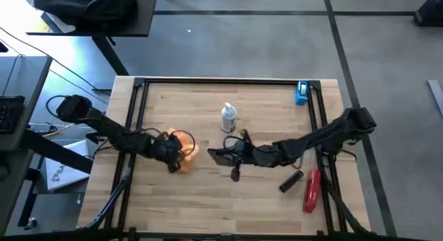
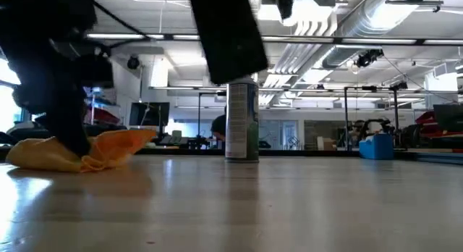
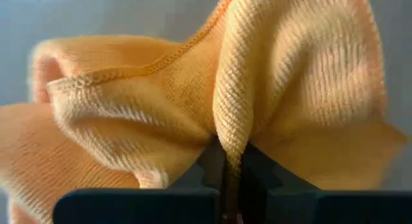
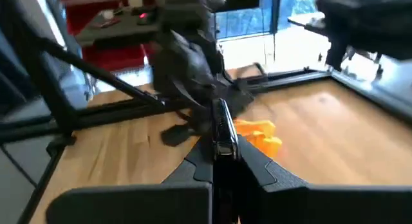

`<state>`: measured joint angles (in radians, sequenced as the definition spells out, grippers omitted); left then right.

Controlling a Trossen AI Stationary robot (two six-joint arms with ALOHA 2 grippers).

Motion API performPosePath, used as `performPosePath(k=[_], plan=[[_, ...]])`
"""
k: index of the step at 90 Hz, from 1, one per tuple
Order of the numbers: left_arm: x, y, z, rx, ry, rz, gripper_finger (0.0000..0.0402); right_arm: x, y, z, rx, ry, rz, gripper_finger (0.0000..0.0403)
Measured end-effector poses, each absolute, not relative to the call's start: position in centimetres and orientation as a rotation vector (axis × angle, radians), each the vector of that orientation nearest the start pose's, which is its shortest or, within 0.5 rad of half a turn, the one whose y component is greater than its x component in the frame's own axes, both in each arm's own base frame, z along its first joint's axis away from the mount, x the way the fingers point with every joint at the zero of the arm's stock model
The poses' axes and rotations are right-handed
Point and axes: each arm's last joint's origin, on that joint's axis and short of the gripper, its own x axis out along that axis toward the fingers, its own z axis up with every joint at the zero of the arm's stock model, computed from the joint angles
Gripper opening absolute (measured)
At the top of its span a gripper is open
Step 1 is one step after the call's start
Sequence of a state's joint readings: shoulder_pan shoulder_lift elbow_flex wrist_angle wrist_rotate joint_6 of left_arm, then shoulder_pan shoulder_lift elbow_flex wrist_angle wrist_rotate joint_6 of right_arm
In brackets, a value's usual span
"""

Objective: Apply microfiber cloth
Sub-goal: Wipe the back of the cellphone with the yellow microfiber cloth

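- The left gripper (image 1: 174, 156) sits left of the middle of the table in the high view. It's pinched tight on the microfiber cloth (image 1: 184, 147).
- In the left wrist view the cloth's fold goes right down betw. the two dark fingers (image 3: 207, 165), w/ almost no gap. The rest of the cloth puffs out on both sides.
- The low view, left side, shows the cloth bunched up and resting on the wood table (image 1: 208, 199), w/ the left arm coming down on it.
- The right gripper (image 1: 223, 156) is near the middle of the high view. It's closed on a thin black phone (image 1: 219, 155), held on its edge in the right wrist view. The phone looks lifted a bit off the table, but that's hard to be sure of.
- Key thing: in the high view the cloth lies just to the left of the phone, near but not touching. The left arm has the cloth, so it's the one that needs to bring it over, moving to the right in that view.
- The phone's long side seems to run toward the cloth, so its near end would likely meet the cloth first. That's a guess.
- A spray can (image 1: 229, 118) stands just above the phone in the high view, not in the way betw. cloth and phone.
- A red tool (image 1: 311, 190) lies at the lower right, well apart.
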<state>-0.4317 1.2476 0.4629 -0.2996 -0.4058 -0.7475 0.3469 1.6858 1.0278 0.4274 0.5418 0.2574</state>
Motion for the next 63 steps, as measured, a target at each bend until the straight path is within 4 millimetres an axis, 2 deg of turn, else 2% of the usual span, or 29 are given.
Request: performPosePath(k=[23,40,48,63], plan=[[18.2,-11.7,15.7,-0.274,0.651,0.153,0.0,37.3,12.7,20.2,0.101,0.057,-0.355,0.0],[18.4,-13.1,17.6,-0.298,0.334,0.264,0.0,38.1,13.0,17.8,0.075,-0.017,-0.436,0.0],[18.8,-13.2,18.2,-0.258,0.217,0.353,0.0,38.5,13.1,17.9,0.051,-0.076,-0.439,0.0],[19.7,-13.1,19.4,-0.163,0.085,0.453,0.0,39.3,13.1,19.7,0.008,-0.136,-0.451,0.0]])
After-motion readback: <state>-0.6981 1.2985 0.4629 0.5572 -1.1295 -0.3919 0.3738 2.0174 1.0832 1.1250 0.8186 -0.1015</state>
